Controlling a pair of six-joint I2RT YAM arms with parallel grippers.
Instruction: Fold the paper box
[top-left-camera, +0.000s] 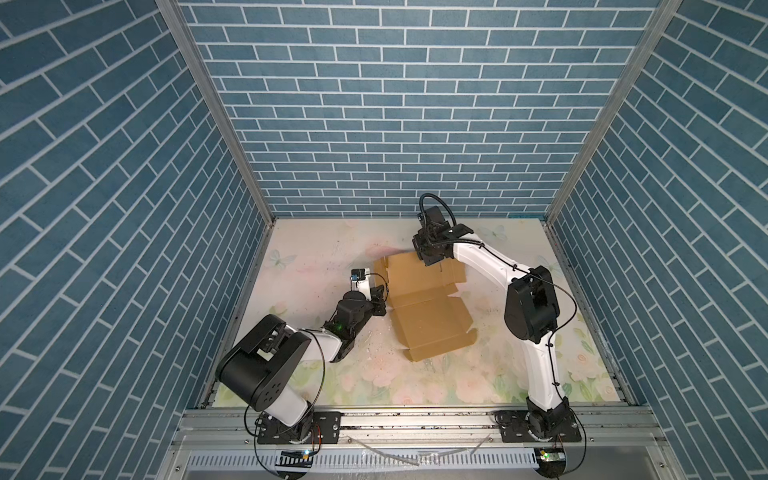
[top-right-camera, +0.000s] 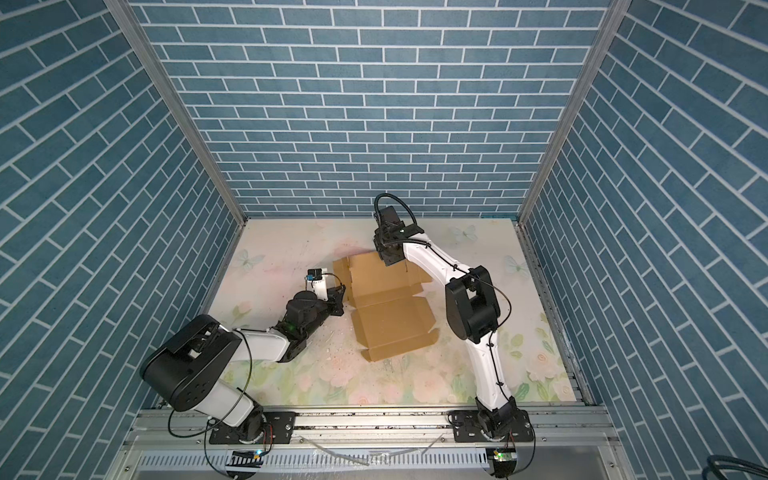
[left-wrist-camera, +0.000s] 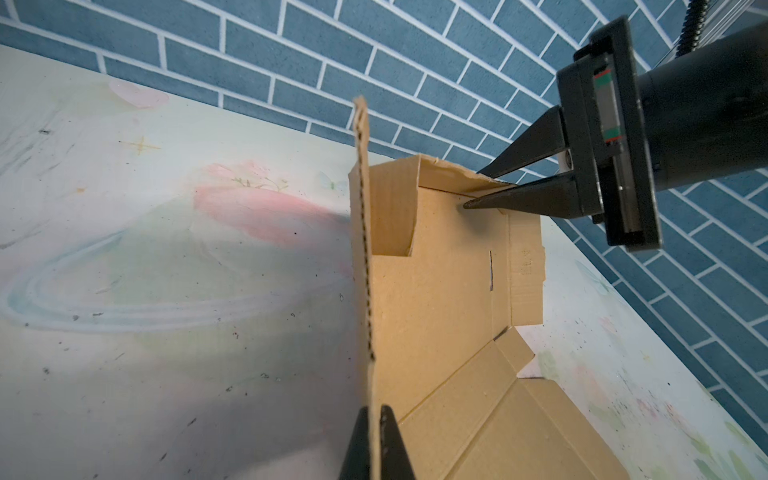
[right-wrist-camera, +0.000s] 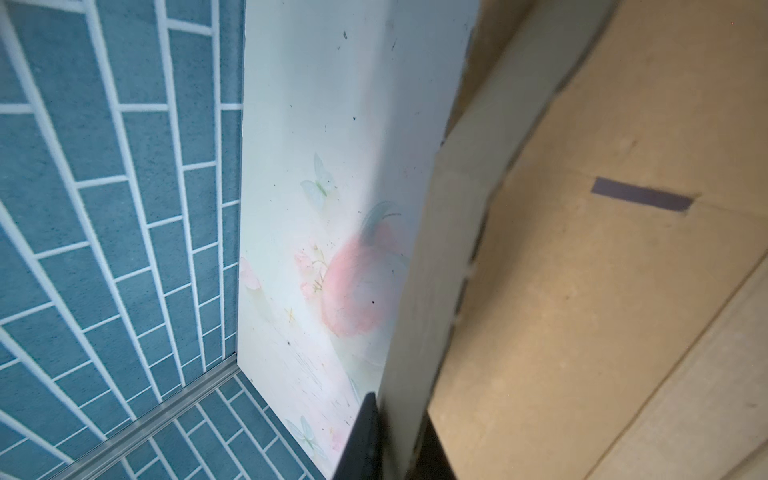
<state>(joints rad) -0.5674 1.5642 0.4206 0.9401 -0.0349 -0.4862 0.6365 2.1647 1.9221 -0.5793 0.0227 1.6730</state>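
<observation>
Paper box (top-left-camera: 424, 307) lies half-formed mid-worktop (top-left-camera: 316, 257) — light, stiff across panels, hinging at creases, best held by flap edges — left gripper (left-wrist-camera: 375, 411) clamped on the raised side flap (left-wrist-camera: 363, 249), right gripper (left-wrist-camera: 473, 189) pinching the far flap (left-wrist-camera: 449, 174).

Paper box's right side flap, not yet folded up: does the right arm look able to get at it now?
Likely yes, after letting go: the right gripper is shut on the paper box at its far flap, next to the right side flap, which lies uncovered.
</observation>
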